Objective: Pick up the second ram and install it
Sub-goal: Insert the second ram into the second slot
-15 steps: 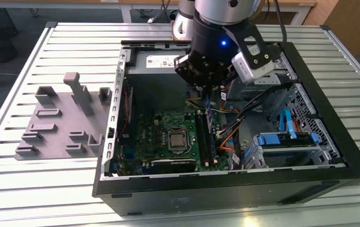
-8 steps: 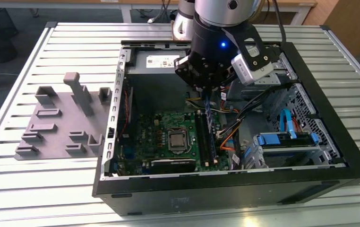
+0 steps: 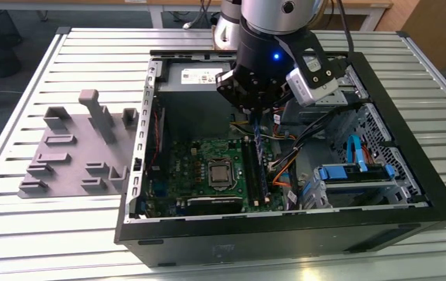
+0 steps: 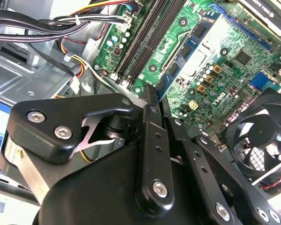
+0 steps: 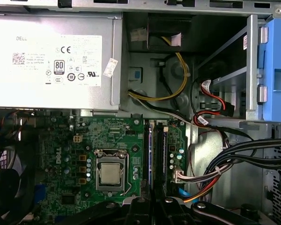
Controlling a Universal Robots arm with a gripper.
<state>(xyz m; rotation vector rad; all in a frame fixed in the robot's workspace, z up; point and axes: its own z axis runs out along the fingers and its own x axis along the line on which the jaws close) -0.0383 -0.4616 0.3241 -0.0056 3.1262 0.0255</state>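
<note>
Insertion step by the look of things, with pickup apparently done. Hangs low inside the open computer case (image 3: 285, 237): gripper (image 3: 256, 112), poised over the far end of the long black memory slots (image 5: 158, 150) on the motherboard (image 3: 195, 170). Pinched almost fully closed, jaws drawn in on a thin dark blue-green strip taken to be the second ram (image 3: 261, 146), held on edge and pointing down toward the board. Seen in the second wrist view as narrow black fingertips (image 4: 150, 93) pressed close together above the slot ends. Hard to say from any view whether the lower edge of the stick touches a slot or sits just above it. Looks occupied already, one of the two slots, though not certain which. Well off toward the exterior view's left, outside the case: grey fixture (image 3: 75, 152) with upright posts, no stick visible on it. Close beside the slots, on the side away from the processor socket (image 5: 110, 171): bundled cables (image 5: 234, 159). Needed next, as a judgement: keeping the stick square to the free slot and lined up along its length, then a straight, even press down, clear of the cables and the neighbouring slot.
</note>
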